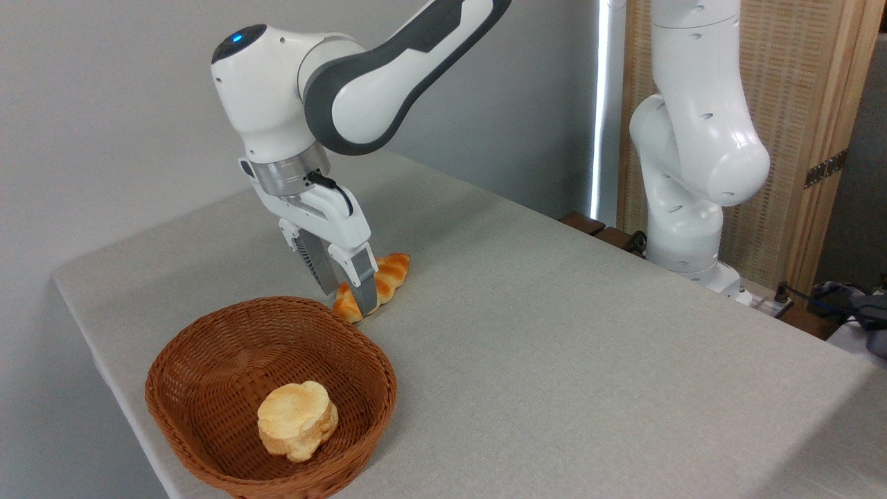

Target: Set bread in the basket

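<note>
The bread (385,277) is a long twisted loaf, glossy golden-orange with paler creases, lying on the table (554,333) just behind the basket (208,367), toward the table's far left edge. A gripper finger covers part of its near end. The gripper (344,287) points down with its fingers either side of that end, wide apart; whether they actually grip cannot be told. A pale bun (298,419) sits in the basket.

One long twisty bread (388,276). One round pale bun (298,420). One brown basket (208,346). One table (554,346). Two robot arms (388,76), one claw (344,285) with two fingers. One wooden screen (811,104) at back.
</note>
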Robot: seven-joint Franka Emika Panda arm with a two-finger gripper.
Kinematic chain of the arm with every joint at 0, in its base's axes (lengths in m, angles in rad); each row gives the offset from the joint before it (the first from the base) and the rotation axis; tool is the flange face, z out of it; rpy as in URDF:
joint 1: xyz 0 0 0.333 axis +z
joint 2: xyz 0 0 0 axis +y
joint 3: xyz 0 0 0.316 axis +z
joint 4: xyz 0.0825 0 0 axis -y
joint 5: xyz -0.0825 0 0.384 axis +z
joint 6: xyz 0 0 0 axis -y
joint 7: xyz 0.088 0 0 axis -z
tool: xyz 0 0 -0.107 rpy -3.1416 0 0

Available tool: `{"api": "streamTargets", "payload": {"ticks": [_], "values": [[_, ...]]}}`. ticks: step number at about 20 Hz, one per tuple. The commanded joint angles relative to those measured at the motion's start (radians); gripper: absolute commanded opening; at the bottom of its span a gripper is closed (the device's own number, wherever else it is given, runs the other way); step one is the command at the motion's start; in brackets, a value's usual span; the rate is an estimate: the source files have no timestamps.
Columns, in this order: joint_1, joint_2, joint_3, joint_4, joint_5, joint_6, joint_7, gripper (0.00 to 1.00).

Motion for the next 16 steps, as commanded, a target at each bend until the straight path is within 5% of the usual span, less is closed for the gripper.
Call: {"api": "streamTargets", "payload": {"ticks": [1, 16], "values": [[-0.016, 0.008, 0.003, -0.006, -0.01, 0.024, -0.023, 1.0], [-0.034, 0.016, 0.003, -0.006, -0.008, -0.007, -0.02, 1.0]]}}
